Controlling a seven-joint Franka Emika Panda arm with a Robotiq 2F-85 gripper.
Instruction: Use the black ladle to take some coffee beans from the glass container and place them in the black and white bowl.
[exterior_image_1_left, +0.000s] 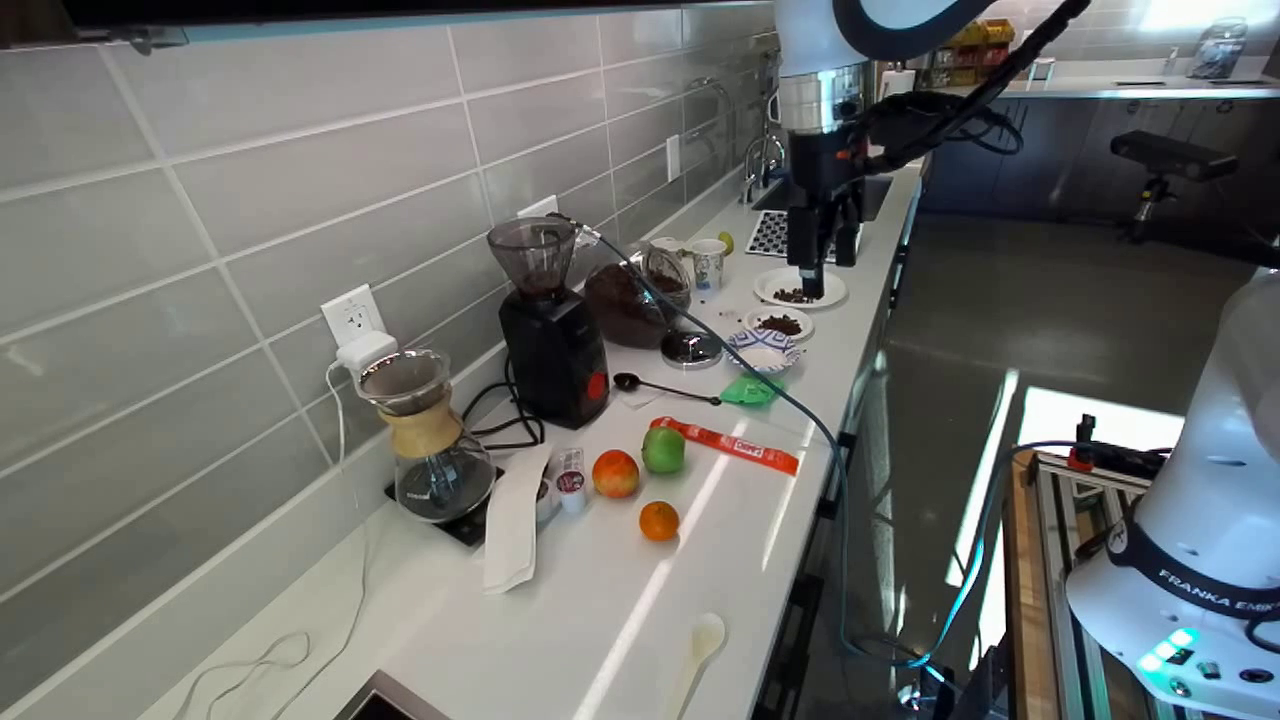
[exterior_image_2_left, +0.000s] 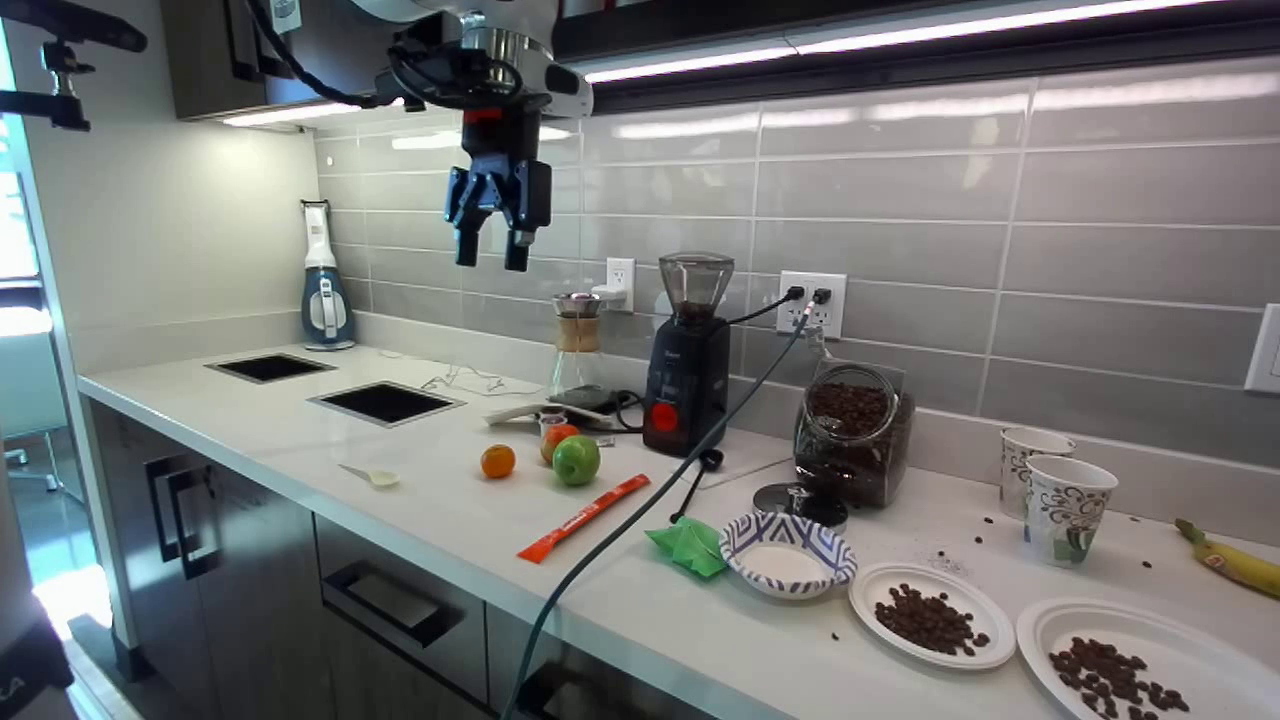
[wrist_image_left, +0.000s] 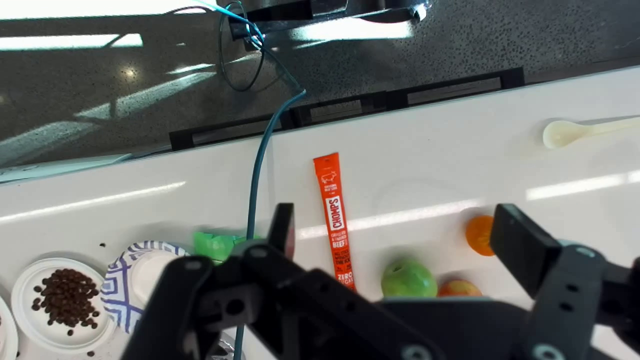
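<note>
The black ladle (exterior_image_1_left: 627, 381) lies on the counter in both exterior views, its round head near the grinder and its handle towards a green wrapper; in the wrist view it is hidden. Behind it, against the wall, the glass container (exterior_image_2_left: 855, 460) rests tilted with its mouth facing out, dark with coffee beans (exterior_image_2_left: 848, 405). The black and white bowl (exterior_image_2_left: 788, 562) shows a bluish zigzag rim and an empty inside. My gripper (wrist_image_left: 395, 225) hangs high over the counter, pointing down, jaws wide apart with nothing between them. Below it show a red meat stick and fruit, with the bowl off to one side.
A blue cable (wrist_image_left: 254, 190) crosses over the counter edge beside the bowl. The grinder (exterior_image_2_left: 687, 380) stands by the wall, and a lid (exterior_image_2_left: 800, 505) lies before the container. Plates (exterior_image_2_left: 1200, 645) with loose beans, paper cups (exterior_image_2_left: 1068, 515) and the green wrapper (exterior_image_2_left: 692, 546) surround the bowl.
</note>
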